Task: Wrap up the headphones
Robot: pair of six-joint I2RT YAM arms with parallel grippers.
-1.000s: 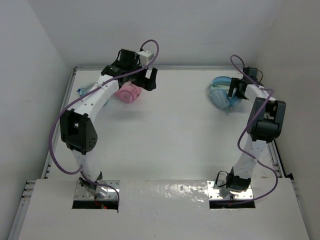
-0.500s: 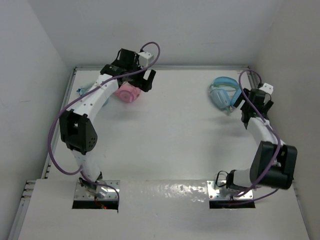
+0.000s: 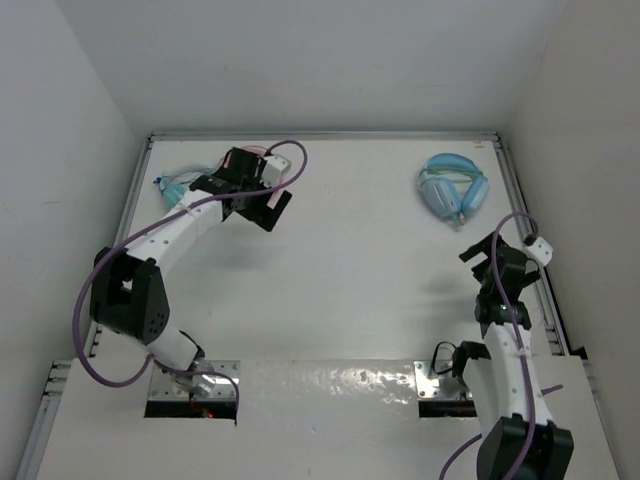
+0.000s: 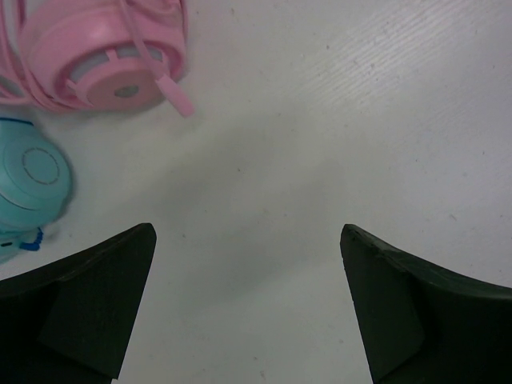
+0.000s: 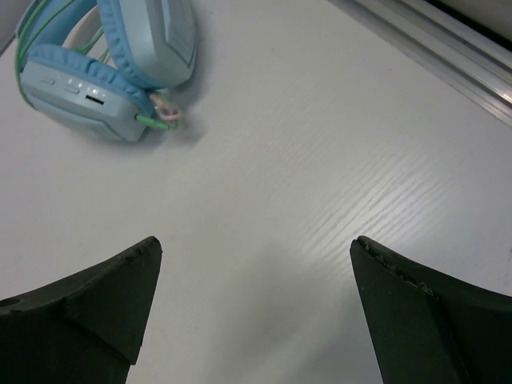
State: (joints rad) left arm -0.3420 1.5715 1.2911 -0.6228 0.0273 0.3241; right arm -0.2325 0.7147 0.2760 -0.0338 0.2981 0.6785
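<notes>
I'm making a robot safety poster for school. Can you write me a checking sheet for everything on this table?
Surface: white table, no spills seen.
Job's things: light blue padded over-ear headphones, lying far right, untouched.
Clutter: pink plastic headphones beside teal plastic headphones, far left.
Grippers: left gripper and right gripper, fingers apart, holding nothing.
Cables: thin green cable at the blue earcup; purple cables along both arms.
Surroundings: white walls; metal rail at the right edge.

Wide-spread left hand [image 4: 248, 240] over white table [image 4: 336, 120], pink headphones [image 4: 104, 56] above teal headphones [image 4: 32, 180] at left
</notes>
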